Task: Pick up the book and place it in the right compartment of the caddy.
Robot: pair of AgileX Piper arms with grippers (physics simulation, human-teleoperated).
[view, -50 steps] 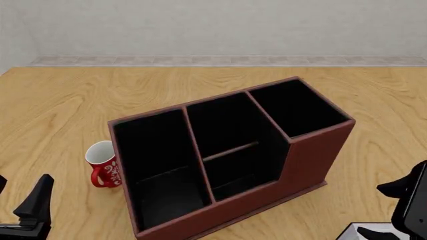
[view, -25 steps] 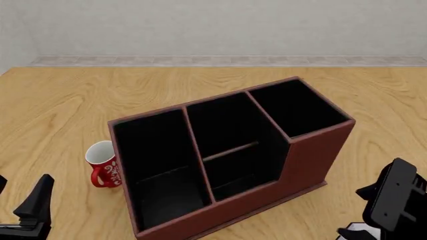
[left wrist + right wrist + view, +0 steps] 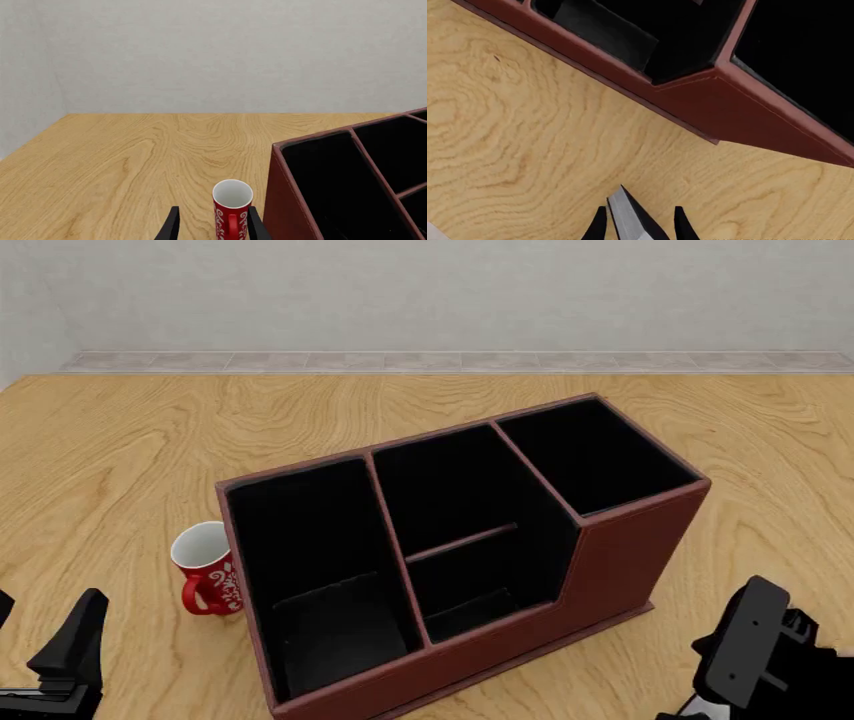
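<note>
The dark red-brown caddy (image 3: 614, 560) stands mid-table, its stepped front wall towards me. Its right compartment (image 3: 594, 455) is the small, tall-walled, black-lined end section. The book (image 3: 627, 215) shows in the right wrist view as a thin grey-white slab with a dark side, between the fingers. In the front view only a white sliver of the book (image 3: 677, 711) shows at the bottom edge. My right gripper (image 3: 640, 227) is open and straddles the book's corner, close in front of the caddy's wall (image 3: 747, 100). My left gripper (image 3: 38, 635) is open and empty at the near left.
A small red-and-white mug (image 3: 203, 565) stands against the caddy's left end. It also shows in the left wrist view (image 3: 232, 200), straight ahead of the left fingers. The right arm (image 3: 754, 655) covers most of the near right corner. A grey wall rises beyond the table's far edge.
The right arm has swung left and down over the book at the near right corner. The book, caddy, mug and left arm have not moved.
</note>
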